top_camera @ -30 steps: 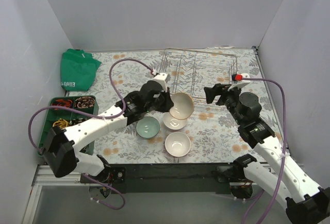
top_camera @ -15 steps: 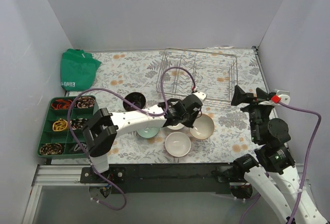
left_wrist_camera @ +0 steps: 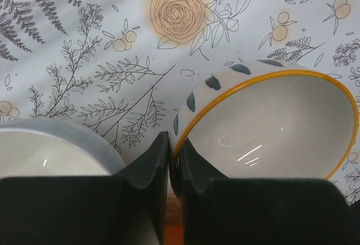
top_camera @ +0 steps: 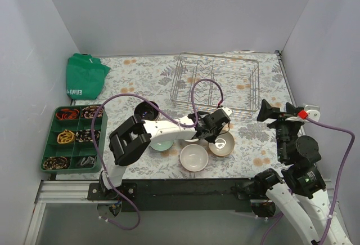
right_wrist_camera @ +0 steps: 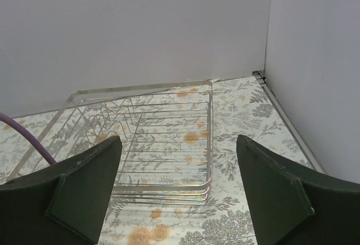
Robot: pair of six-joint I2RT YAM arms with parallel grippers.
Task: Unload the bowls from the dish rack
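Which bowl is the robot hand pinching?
The white bowl with the orange rim and blue spots, farthest right of the bowls. The left hand is shut on its rim; no other bowl is gripped.

Green bag point(top_camera: 85, 76) — white print, seemingly "Elliot" (rest unclear), nothing else legible

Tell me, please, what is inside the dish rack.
The dish rack holds nothing visible: only its wires and the floral tablecloth beneath show. A purple cable covers a small part of its near side.
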